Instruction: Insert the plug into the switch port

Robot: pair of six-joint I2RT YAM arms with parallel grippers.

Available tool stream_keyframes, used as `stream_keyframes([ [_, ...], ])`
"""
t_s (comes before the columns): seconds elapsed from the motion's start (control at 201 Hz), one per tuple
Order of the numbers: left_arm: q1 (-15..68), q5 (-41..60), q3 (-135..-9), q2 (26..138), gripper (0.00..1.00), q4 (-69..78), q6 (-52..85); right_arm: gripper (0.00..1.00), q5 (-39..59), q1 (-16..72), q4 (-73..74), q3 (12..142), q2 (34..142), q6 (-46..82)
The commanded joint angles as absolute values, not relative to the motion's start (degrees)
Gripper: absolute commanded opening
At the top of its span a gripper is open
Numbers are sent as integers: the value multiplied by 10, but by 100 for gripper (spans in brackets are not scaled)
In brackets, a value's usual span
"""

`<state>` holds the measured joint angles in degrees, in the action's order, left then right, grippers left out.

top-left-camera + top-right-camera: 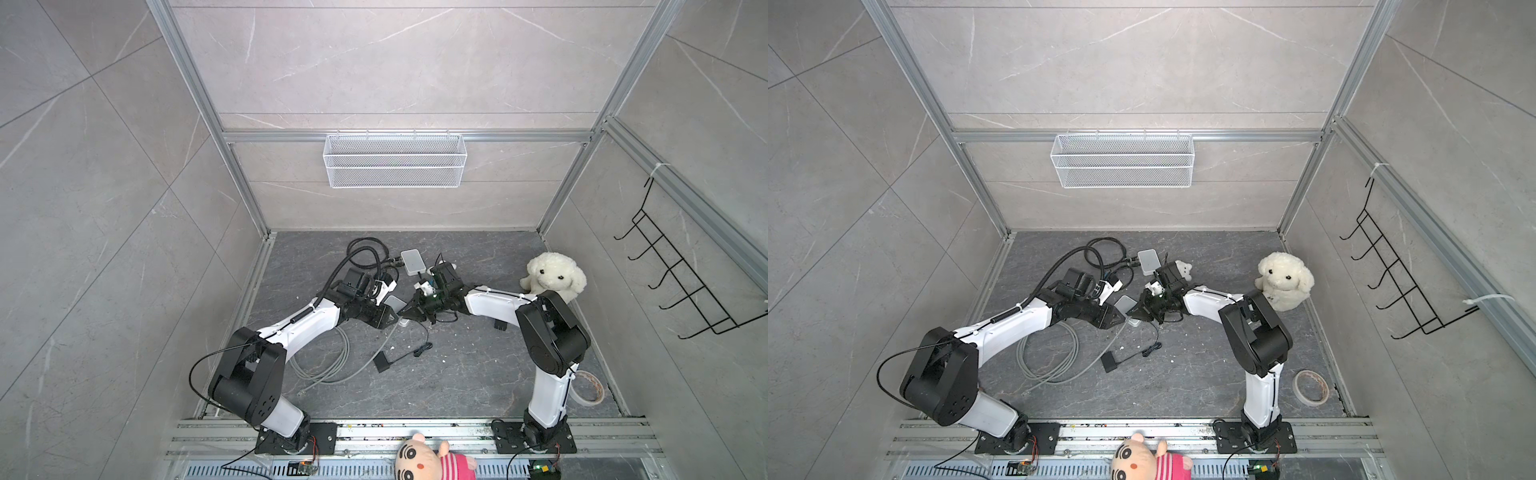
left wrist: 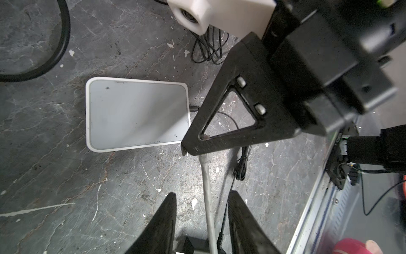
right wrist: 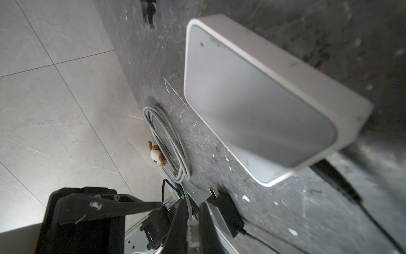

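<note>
Two things: with your right claw [image 3: 193, 204] pinching the plug [image 3: 193, 235] and left claw [image 2: 203, 193] open, square the plug to the switch [image 3: 252, 99] just ahead.

Soft even light in both top views, edges bowed, wrist views dimmer, near switch [image 3: 252, 99] blurred
</note>
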<state>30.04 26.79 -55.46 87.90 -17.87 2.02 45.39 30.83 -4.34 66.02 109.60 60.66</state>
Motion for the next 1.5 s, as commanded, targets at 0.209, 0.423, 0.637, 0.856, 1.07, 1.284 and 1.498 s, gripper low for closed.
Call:
stream_keyframes([
  [0.209,341,196,-534,896,35,-119,66,3,440,317,-67,671,1090,648],
  [0.423,341,202,-525,896,26,-112,75,3,442,317,-61,667,1089,653],
  [0.637,347,212,-532,911,26,-125,70,3,443,317,-53,667,1090,662],
  [0.856,351,212,-533,921,16,-125,69,3,442,317,-50,666,1088,665],
  [1.07,350,197,-522,906,18,-113,79,2,436,317,-52,666,1091,665],
  [1.284,345,185,-504,885,26,-104,85,3,433,318,-52,665,1092,666],
  [1.498,327,195,-484,867,23,-73,100,2,433,319,-52,669,1094,668],
])
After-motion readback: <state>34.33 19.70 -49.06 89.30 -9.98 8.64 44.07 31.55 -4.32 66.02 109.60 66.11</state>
